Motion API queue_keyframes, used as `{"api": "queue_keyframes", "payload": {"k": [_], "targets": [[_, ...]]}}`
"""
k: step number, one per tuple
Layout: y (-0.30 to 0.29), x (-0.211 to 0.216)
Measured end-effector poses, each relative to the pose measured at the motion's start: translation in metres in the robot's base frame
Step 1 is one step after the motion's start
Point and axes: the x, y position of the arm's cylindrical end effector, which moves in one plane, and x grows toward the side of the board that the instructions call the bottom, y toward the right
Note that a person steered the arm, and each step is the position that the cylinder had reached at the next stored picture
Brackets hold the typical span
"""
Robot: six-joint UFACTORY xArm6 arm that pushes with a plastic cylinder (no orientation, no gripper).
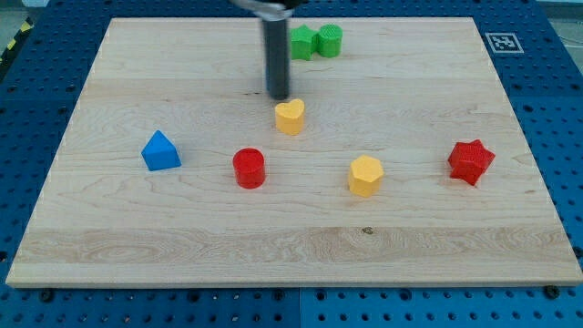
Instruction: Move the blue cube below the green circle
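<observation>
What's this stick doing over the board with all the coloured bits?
A robot arm ends in a dark rod, and my tip slides on the wooden board to push blocks. Now it sits just above the yellow heart, not visibly touching it. The blue block it is meant to move lies far off toward the view's left, untouched. The green circle sits near the top edge, beside another green block.

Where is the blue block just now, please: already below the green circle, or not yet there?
Not yet there. The blue block sits at the board's left, far from the green circle at the view's top. My tip is just above the yellow heart.
</observation>
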Motion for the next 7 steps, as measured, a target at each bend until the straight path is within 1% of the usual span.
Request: {"api": "queue_keyframes", "payload": {"k": [1, 3, 4, 5, 6, 7], "targets": [[0.007, -0.002], [-0.1, 0.001], [-0.102, -0.014], [-0.048, -0.035], [0.011, -0.037], [0.01, -0.028]]}}
